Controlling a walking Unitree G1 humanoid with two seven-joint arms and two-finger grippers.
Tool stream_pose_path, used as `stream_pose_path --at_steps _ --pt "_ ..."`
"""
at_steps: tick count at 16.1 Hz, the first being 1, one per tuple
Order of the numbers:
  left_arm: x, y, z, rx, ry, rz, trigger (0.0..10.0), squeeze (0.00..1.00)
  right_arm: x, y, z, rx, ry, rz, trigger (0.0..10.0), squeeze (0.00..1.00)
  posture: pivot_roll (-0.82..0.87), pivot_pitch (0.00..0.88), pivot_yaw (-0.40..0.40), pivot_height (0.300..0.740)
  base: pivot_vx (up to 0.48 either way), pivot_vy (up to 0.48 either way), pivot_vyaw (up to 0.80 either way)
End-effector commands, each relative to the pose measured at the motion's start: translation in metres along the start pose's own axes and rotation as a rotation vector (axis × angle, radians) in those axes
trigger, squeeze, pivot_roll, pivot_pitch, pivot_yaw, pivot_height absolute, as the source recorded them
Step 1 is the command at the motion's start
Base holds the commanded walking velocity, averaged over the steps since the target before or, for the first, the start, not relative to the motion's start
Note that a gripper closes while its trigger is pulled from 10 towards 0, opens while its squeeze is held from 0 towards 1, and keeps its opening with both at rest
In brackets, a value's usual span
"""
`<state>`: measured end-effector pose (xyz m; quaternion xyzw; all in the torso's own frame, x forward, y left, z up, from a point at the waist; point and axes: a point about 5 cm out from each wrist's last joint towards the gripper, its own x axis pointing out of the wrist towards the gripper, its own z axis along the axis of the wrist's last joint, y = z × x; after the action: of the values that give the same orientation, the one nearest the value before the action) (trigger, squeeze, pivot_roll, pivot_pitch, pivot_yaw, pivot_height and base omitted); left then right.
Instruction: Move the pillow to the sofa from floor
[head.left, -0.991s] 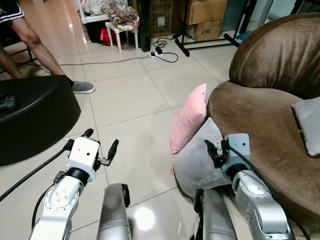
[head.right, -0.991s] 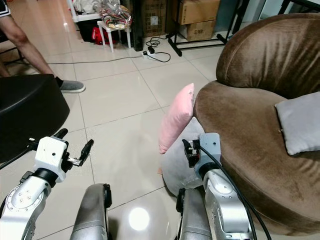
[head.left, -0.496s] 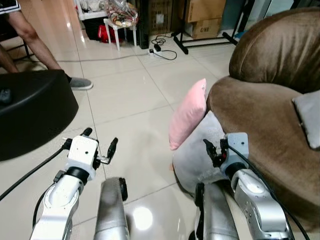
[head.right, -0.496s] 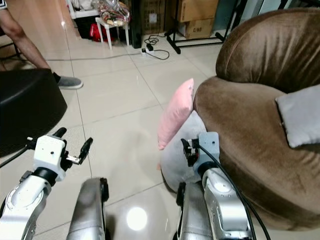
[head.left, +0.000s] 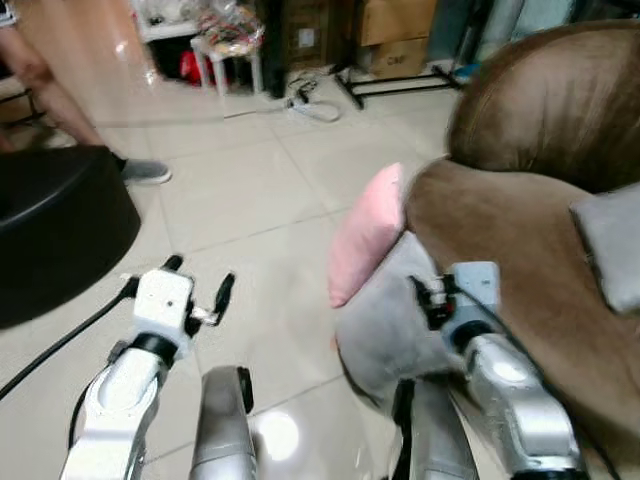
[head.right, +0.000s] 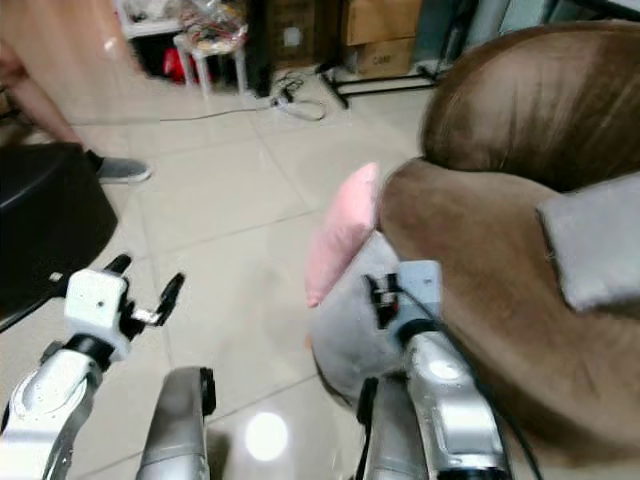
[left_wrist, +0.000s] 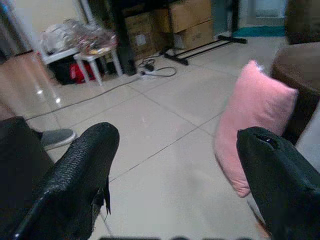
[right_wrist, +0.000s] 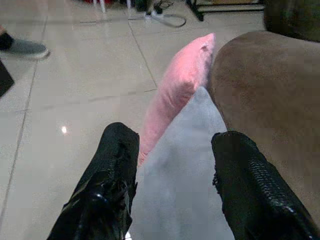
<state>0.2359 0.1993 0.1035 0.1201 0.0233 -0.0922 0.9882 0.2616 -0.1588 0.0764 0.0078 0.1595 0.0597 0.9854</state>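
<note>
Grey pillow (right_wrist: 182, 165) seemingly just beyond right gripper (right_wrist: 172, 175) open jaws.

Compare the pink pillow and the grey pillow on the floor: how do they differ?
The pink pillow is smaller and stands on edge, leaning against the brown sofa; the grey pillow is bulkier, sits lower, nearer the robot. The right gripper, fingers open, hovers over the grey one, not the pink. Both rest on the floor against the sofa front.
</note>
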Motion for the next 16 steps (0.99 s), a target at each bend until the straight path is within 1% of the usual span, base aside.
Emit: stream_pose_path --at_steps 1,3,4,5,6,7,10,12,13,14,16 --pt "-0.002 0.001 -0.004 0.011 0.017 -0.001 10.0 0.00 0.003 0.005 0.004 0.007 -0.025 0.018 10.0 0.00 0.10 0.000 -0.029 0.476 0.000 0.000 0.00" --pt "-0.002 -0.003 -0.005 0.032 0.024 -0.045 10.0 0.00 0.005 0.004 0.004 -0.010 -0.014 0.010 10.0 0.00 0.10 0.000 -0.028 0.476 0.000 0.000 0.00" --pt "-0.002 -0.005 -0.005 0.038 0.025 -0.069 10.0 0.00 0.007 0.003 0.001 -0.022 0.010 0.009 10.0 0.00 0.10 0.000 -0.030 0.476 0.000 0.000 0.00" --pt "-0.002 -0.006 -0.003 0.042 0.014 -0.088 10.0 0.00 0.007 0.003 -0.002 -0.024 0.028 0.018 10.0 0.16 0.11 0.000 -0.033 0.476 0.000 0.000 0.00" --pt "-0.002 -0.006 -0.003 0.039 0.011 -0.098 10.0 0.00 0.008 0.001 -0.004 -0.031 0.040 0.010 10.0 0.90 0.11 0.000 -0.033 0.476 0.000 0.000 0.00" --pt "-0.004 -0.008 -0.003 0.034 0.013 -0.131 10.0 0.00 0.012 -0.002 -0.007 -0.054 0.060 0.005 10.0 1.00 0.11 0.000 -0.039 0.476 0.000 0.000 0.00" --pt "-0.007 -0.014 -0.005 0.012 0.033 -0.202 10.0 0.00 0.026 -0.008 -0.013 -0.104 0.123 -0.005 10.0 1.00 0.12 0.000 -0.037 0.476 0.000 0.000 0.00" --pt "-0.007 -0.015 -0.006 0.007 0.048 -0.247 10.0 0.00 0.035 -0.010 -0.017 -0.118 0.157 -0.025 10.0 1.00 0.12 0.000 -0.034 0.476 0.000 0.000 0.00" --pt "-0.006 -0.015 -0.006 0.015 0.047 -0.276 10.0 0.00 0.042 -0.012 -0.017 -0.112 0.164 -0.047 10.0 1.00 0.12 0.000 -0.031 0.476 0.000 0.000 0.00" --pt "-0.004 -0.015 -0.003 0.036 0.032 -0.314 10.0 0.00 0.052 -0.018 -0.020 -0.087 0.188 -0.102 10.0 1.00 0.12 0.000 -0.027 0.476 0.000 0.000 0.00" --pt "-0.003 -0.016 -0.002 0.041 0.023 -0.353 10.0 0.00 0.058 -0.023 -0.030 -0.098 0.252 -0.137 10.0 1.00 0.12 0.000 -0.019 0.476 0.000 0.000 0.00"
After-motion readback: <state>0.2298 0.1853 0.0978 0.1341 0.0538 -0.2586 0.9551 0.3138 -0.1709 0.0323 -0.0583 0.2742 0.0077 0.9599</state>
